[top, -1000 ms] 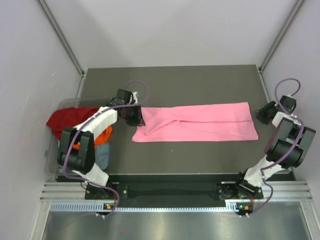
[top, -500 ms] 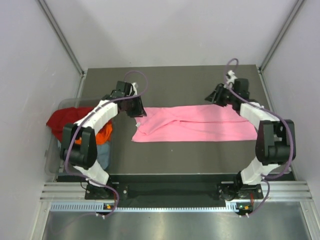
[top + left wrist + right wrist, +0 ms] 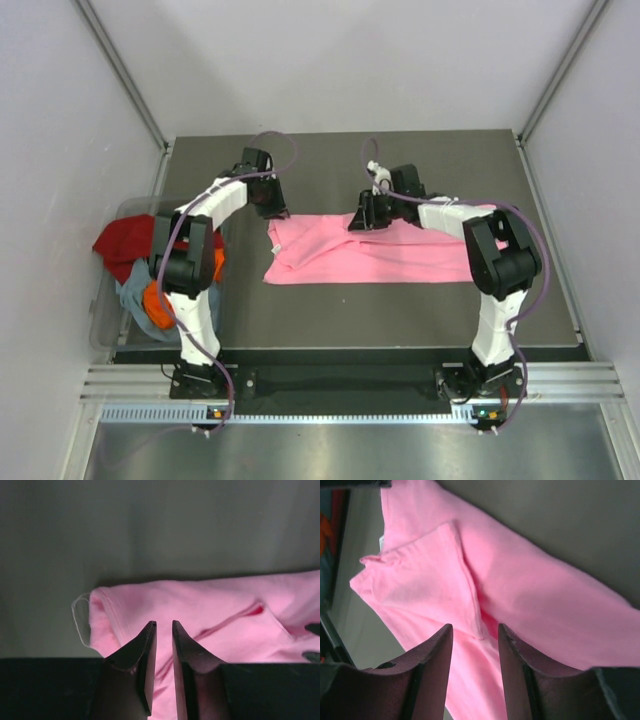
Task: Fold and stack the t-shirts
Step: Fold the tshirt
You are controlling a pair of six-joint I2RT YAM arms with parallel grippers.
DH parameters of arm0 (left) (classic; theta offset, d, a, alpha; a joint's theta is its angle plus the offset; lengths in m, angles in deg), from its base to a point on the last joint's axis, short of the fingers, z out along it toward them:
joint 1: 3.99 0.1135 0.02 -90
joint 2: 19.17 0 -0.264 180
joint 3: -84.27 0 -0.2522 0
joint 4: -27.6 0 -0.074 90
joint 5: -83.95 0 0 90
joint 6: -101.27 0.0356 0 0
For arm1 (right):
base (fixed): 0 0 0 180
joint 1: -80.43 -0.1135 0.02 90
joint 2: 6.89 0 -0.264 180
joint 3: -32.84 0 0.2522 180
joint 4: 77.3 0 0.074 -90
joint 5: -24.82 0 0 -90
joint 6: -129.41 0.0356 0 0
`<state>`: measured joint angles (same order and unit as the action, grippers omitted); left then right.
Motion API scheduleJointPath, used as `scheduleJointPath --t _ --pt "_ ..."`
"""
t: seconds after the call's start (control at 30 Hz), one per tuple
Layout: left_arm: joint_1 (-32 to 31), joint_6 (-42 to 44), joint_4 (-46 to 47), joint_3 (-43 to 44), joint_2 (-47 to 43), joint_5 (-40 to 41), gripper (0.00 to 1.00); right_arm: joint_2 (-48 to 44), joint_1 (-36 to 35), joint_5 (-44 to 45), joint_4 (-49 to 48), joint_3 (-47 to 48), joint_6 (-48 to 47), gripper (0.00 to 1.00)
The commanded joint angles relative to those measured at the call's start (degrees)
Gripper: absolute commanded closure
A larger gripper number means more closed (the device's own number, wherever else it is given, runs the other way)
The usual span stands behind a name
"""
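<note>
Right end effector [image 3: 358, 222] swung left, now over pink t-shirt's [image 3: 400, 258] far edge

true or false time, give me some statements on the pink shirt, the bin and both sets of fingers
The pink t-shirt lies on the table. True.
The left fingers are over the bin. False: they are at the pink t-shirt's left end.
The dark red t-shirt is bunched at the bin. True.
The right fingers clamp a fold. False: they stand apart over the cloth, nothing between them.
</note>
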<state>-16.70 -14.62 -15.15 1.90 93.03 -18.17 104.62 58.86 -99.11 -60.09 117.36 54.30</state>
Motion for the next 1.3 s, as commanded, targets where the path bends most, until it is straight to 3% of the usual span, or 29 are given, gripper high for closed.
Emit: scheduleJointPath --t 0.0,0.13,0.33,0.57,0.7,0.87,0.97,1.1,1.27 --pt "0.41 -1.0 -2.12 2.7 3.54 2.72 0.76 -0.41 -1.72 0.35 -1.68 -0.79 -3.38 0.58" --pt "0.49 -0.74 -1.42 1.73 5.48 3.85 0.78 0.12 -2.17 3.08 -2.04 -4.83 -5.31 0.6" --pt "0.49 0.14 -4.4 3.48 7.41 10.53 0.81 -1.2 -2.08 5.8 -5.11 -9.14 -5.4 0.83" --pt "0.49 0.49 -5.37 6.37 7.24 11.59 0.81 -3.13 -2.17 6.51 -5.91 -10.47 -4.35 0.94" --pt "0.49 1.1 -6.77 10.6 6.37 10.45 0.8 -4.89 -2.17 5.02 -4.94 -10.12 -3.56 0.92" --pt "0.49 0.4 -8.45 13.77 3.82 6.68 0.79 -7.87 -2.26 2.82 -3.88 -8.62 -1.71 0.69" --pt "0.49 -1.44 -7.05 11.33 0.92 0.3 0.78 -8.06 -2.43 3.08 -1.44 -6.87 -1.54 0.68" --pt "0.23 -3.55 -5.91 6.32 -4.42 -5.19 0.78 -8.76 -2.96 3.61 -1.51 -5.99 0.74 0.74" --pt "0.14 -4.52 -1.5 -2.49 -8.05 -6.6 0.78 -5.7 -4.54 6.69 -0.89 -2.48 3.47 0.66"
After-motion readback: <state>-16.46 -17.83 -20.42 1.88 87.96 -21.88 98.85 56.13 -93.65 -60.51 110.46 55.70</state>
